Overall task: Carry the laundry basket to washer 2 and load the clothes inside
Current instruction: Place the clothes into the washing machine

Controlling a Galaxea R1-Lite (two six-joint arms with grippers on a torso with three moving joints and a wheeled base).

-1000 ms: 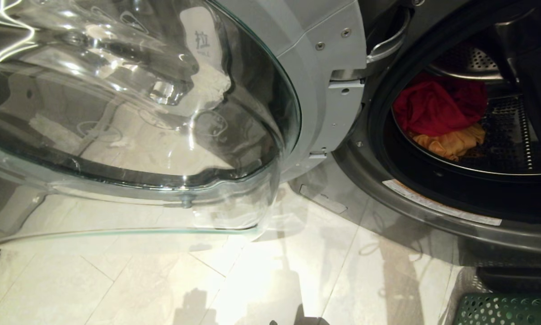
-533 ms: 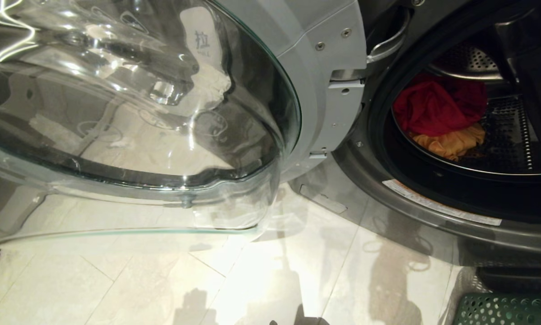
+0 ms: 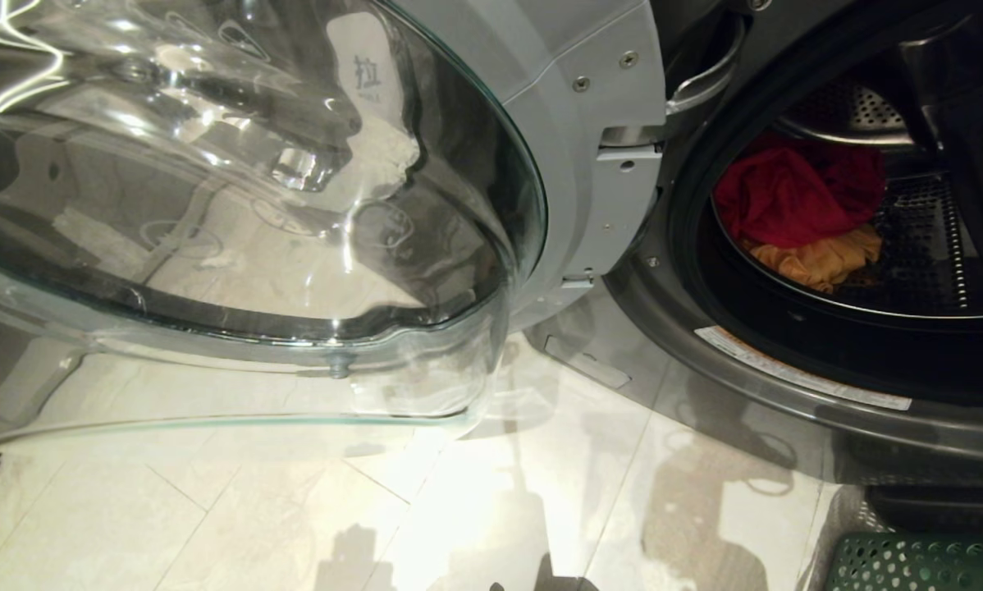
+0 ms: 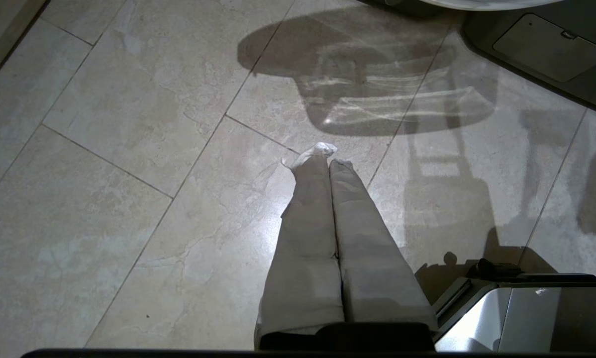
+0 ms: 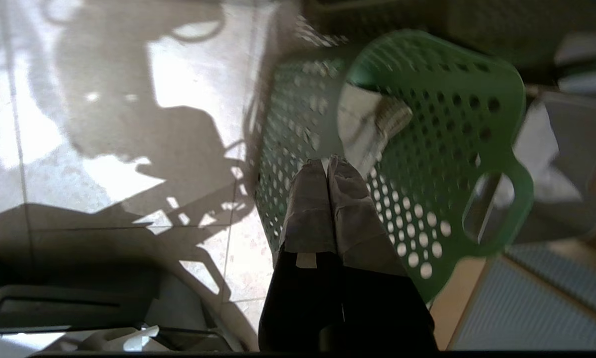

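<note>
Two garments lie inside the washer drum point(image 3: 910, 271) at the right of my head view: a red cloth point(image 3: 795, 197) heaped over an orange one point(image 3: 820, 258), both at the near left part of the perforated drum. The washer's glass door point(image 3: 237, 222) stands swung open to the left, filling most of that side above the pale tiled floor point(image 3: 212, 517). A corner of the green laundry basket point(image 3: 918, 562) shows at the near right on the floor, just in front of the washer's base.

My left jaws point(image 4: 328, 161) are pressed together, empty, hanging over bare floor tiles. My right jaws point(image 5: 326, 166) are also pressed together with nothing between them, poised above the side wall of the basket, which looks tilted from my right wrist. A pale, light-coloured cloth point(image 5: 370, 127) lies inside the basket, beyond the tips of my right jaws.
</note>
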